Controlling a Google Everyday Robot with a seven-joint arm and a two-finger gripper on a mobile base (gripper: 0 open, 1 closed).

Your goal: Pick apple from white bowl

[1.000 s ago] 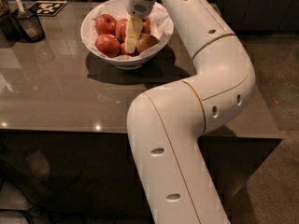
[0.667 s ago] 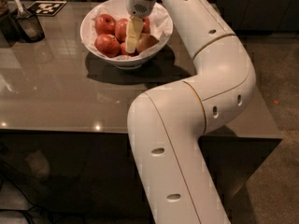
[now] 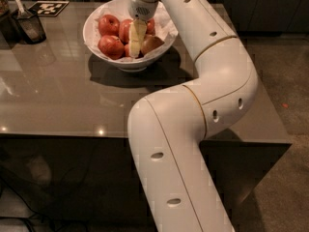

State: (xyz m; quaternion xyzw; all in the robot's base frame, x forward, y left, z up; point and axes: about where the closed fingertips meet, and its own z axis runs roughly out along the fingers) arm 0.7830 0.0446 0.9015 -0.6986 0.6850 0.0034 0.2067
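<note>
The white bowl (image 3: 91, 41) stands at the back of the grey table, lined with crinkled white paper. It holds several apples: red ones at the left (image 3: 109, 24), front left (image 3: 111, 46) and middle (image 3: 125, 30), and a tan-brown one (image 3: 151, 43) at the right. My gripper (image 3: 136, 38) reaches down at a slant from the white arm into the middle of the pile. It sits between the middle red apple and the tan one and hides part of both. I cannot tell which apple it touches.
A dark cup with a utensil (image 3: 28, 24) and a black-and-white tag (image 3: 48, 7) are at the back left of the table (image 3: 58, 95). My thick white arm (image 3: 207, 81) crosses the table's right side. Bare floor (image 3: 285, 81) lies to the right.
</note>
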